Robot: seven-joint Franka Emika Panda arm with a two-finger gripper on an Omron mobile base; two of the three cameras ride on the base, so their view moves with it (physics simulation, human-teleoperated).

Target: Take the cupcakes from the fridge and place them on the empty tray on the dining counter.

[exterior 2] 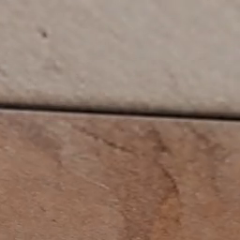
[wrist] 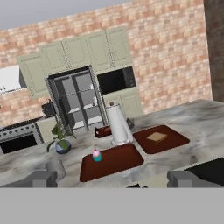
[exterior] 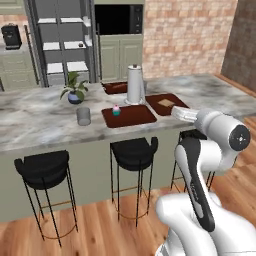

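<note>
ahead of the open claw (wrist: 112,178) — cupcake (wrist: 96,155) on tray (wrist: 118,161).

Cupcake on the tray, fridge open behind the dining desk.
One cupcake (exterior: 116,109), teal wrapper and pink frosting, stands upright near the far left corner of the flat reddish-brown tray (exterior: 135,117), which lies on the grey-white veined marble dining desk (exterior: 40,120) with its sage-green base. Beyond the desk, the tall grey fridge (exterior: 62,42) stands open against the back wall, its white shelves exposed; their contents are too small to tell.
</note>
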